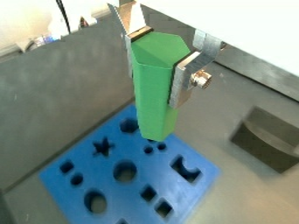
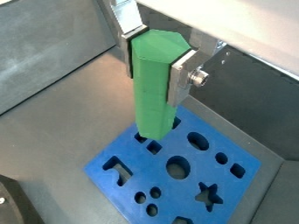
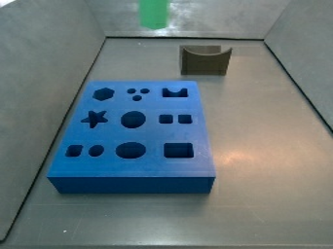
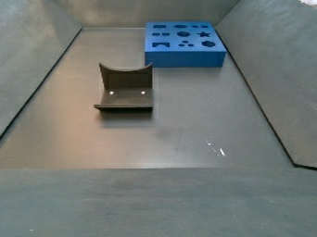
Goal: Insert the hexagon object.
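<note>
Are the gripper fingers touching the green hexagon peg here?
Touching. Both wrist views show the gripper fingers pressed flat against the hexagon peg on opposite sides.

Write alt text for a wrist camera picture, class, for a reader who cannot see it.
In a wrist view, the pincer grips a tall bright green hexagon peg upright above a blue block with shaped holes. A dark olive curved block sits apart on the grey floor.

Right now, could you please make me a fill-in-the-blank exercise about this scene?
1. The gripper holds the peg between its ___.
2. The peg's colour is ___.
3. The peg hangs above the ___ block.
4. In both side views, the dark curved block rests on the ___.

Missing words: fingers; green; blue; floor
</note>
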